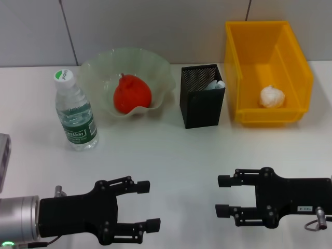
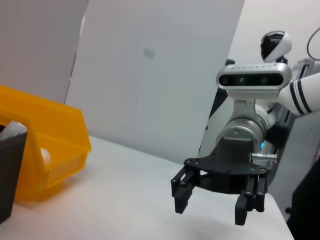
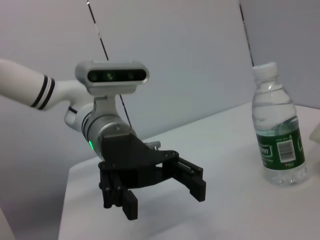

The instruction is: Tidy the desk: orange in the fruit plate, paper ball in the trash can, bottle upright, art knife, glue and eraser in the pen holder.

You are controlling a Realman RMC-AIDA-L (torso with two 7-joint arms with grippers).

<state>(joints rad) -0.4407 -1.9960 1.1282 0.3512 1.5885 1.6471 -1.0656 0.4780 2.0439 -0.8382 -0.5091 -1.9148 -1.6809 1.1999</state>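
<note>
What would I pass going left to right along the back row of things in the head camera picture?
Water bottle → pale-green fruit bowl with the orange in it → black mesh pen cup → yellow bin holding the paper ball.

Inside the pen holder (image 1: pixel 202 96), only pale tips show above the rim, perhaps the glue or knife; the mesh wall hides the rest. The eraser cannot be made out anywhere. In the left wrist view, the trash can (image 2: pixel 47 145) is cut by the edge. A grey object (image 1: pixel 3 158) at the bench's left border is mostly cropped.
</note>
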